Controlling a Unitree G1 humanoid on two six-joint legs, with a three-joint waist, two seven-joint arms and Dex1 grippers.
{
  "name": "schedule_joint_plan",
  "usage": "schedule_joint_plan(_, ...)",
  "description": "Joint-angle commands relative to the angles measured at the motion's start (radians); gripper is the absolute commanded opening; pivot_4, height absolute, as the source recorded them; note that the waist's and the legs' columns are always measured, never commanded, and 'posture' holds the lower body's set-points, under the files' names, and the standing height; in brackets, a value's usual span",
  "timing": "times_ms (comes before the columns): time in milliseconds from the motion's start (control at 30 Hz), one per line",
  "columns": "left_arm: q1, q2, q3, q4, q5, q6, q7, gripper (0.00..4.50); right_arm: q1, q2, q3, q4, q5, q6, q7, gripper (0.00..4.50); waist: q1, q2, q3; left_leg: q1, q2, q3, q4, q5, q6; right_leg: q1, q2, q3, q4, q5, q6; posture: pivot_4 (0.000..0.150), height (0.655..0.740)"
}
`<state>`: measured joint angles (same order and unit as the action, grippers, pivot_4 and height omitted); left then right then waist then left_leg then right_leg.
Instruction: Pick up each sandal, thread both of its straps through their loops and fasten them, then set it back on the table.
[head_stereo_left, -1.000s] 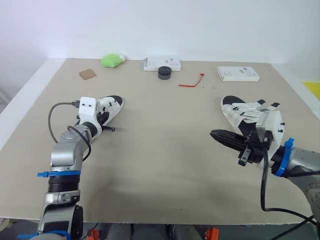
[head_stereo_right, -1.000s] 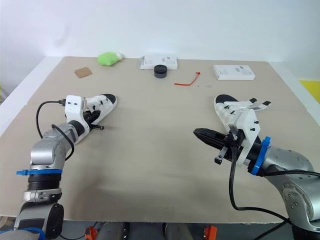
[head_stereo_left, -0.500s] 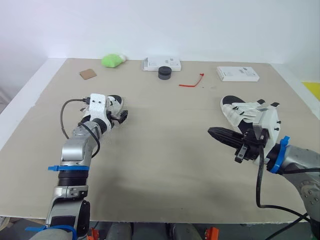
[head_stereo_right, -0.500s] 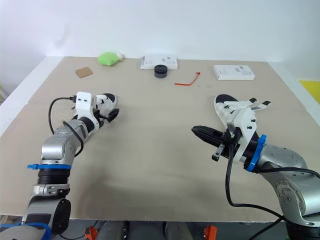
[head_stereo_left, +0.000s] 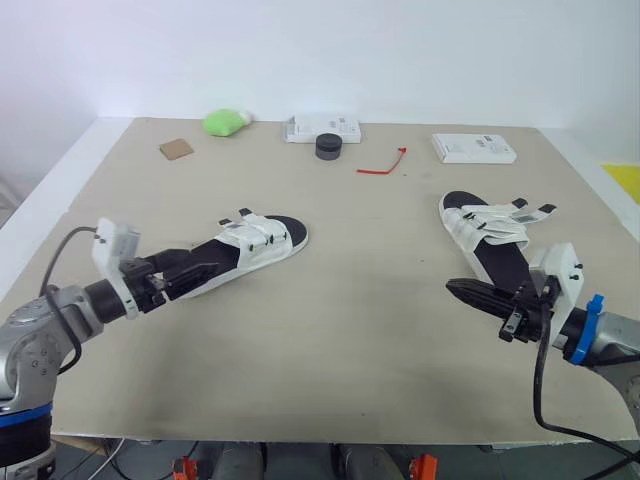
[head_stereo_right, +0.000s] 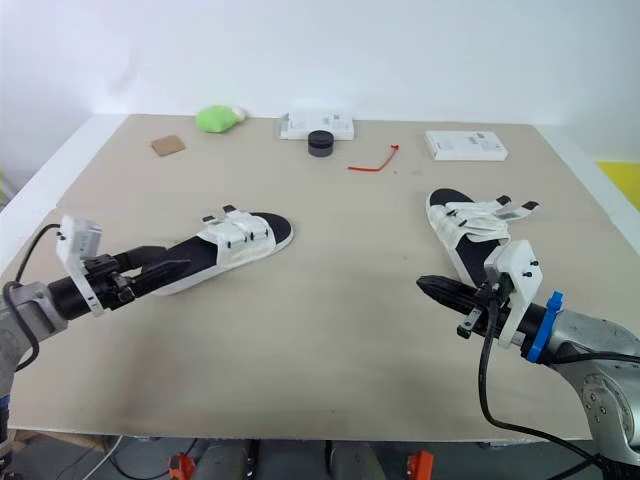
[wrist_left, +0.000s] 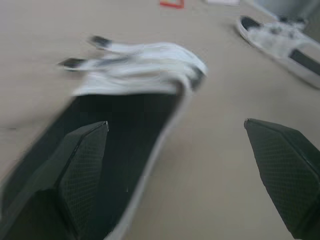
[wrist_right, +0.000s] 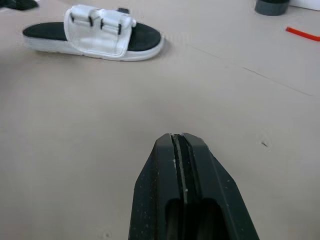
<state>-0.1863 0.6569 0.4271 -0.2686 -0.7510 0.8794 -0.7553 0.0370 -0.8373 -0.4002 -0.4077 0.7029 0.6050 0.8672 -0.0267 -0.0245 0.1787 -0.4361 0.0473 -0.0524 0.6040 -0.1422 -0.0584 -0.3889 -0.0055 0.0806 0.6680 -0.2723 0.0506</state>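
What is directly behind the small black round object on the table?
A flat white box lies right behind the black round object, which hides part of its front edge.

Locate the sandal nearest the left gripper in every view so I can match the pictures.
Left eye view: sandal left of centre.
Right eye view: sandal left of centre.
Left wrist view: sandal close, just ahead of the open left gripper.
Right wrist view: sandal far beyond the shut right gripper.
Shared landmark: the red tie.
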Motion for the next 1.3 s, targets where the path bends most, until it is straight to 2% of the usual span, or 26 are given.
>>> schedule_joint_plan(33,0.081,0.045,0.063,-0.051,-0.049,0.023,-0.028,4.48,-0.026,-0.021,-0.019,-0.006,0.002,-0.017,0.011,0.0,0.0,0.0,0.0,0.0,0.0,0.002,0.0,0.0,0.0,0.0,-0.001,0.001,0.0,0.001,0.0,0.15,0.74)
schedule_joint_plan(133,0.154,0.082,0.107,-0.08,-0.105,0.038,-0.072,4.48,-0.049,-0.026,-0.012,0.009,-0.001,-0.018,0.021,0.0,-0.006,0.0,0.0,0.0,0.002,0.007,-0.001,0.0,-0.001,-0.002,-0.001,0.002,0.0,0.001,-0.001,0.15,0.74)
schedule_joint_plan(300,0.078,0.041,0.067,-0.073,-0.138,0.014,-0.01,4.48,-0.087,-0.026,0.01,0.02,-0.007,-0.014,0.023,0.0,0.004,-0.001,0.0,-0.001,0.002,0.007,-0.001,0.0,-0.001,-0.002,-0.001,0.002,0.0,0.0,-0.001,0.15,0.74)
schedule_joint_plan(500,-0.019,0.02,-0.182,-0.015,0.044,-0.117,-0.019,4.48,-0.073,-0.021,-0.009,-0.012,0.001,0.007,0.01,0.0,0.004,-0.001,0.0,-0.001,0.001,0.009,-0.001,0.0,-0.001,-0.002,-0.002,0.004,-0.001,0.0,0.001,0.15,0.74)
schedule_joint_plan(700,-0.088,-0.017,-0.34,0.097,0.148,-0.206,-0.058,4.48,-0.039,-0.015,-0.038,-0.049,0.015,0.021,-0.014,0.0,0.002,-0.001,0.0,-0.001,0.001,0.009,-0.002,0.0,-0.001,-0.003,-0.001,0.004,-0.001,0.002,0.005,0.15,0.74)
schedule_joint_plan(967,-0.229,-0.11,-0.392,0.286,0.252,-0.336,-0.062,4.48,0.001,-0.014,-0.078,-0.09,0.035,0.038,-0.041,0.0,0.002,-0.001,0.0,-0.002,0.001,0.009,0.0,0.001,0.0,-0.002,-0.001,0.005,-0.001,0.003,0.004,0.15,0.74)
schedule_joint_plan(1100,-0.27,-0.14,-0.325,0.276,0.156,-0.238,-0.048,4.48,0.016,-0.012,-0.105,-0.104,0.054,0.049,-0.052,0.0,0.003,-0.001,0.0,-0.002,0.001,0.01,0.0,0.001,0.0,-0.002,-0.001,0.005,-0.001,0.005,0.008,0.15,0.74)
schedule_joint_plan(1167,-0.26,-0.107,-0.317,0.246,0.114,-0.175,-0.085,4.48,0.022,-0.014,-0.108,-0.107,0.056,0.05,-0.053,0.0,0.001,-0.001,0.0,-0.002,0.001,0.009,0.0,0.001,0.0,-0.002,0.0,0.005,-0.001,0.005,0.008,0.15,0.74)
schedule_joint_plan(1300,-0.203,0.073,-0.307,0.205,0.037,-0.054,-0.271,4.48,0.005,-0.013,-0.09,-0.091,0.051,0.046,-0.054,0.0,-0.015,-0.001,0.0,-0.002,0.002,0.01,-0.002,0.001,0.0,-0.003,0.0,0.005,-0.001,0.004,0.007,0.15,0.74)
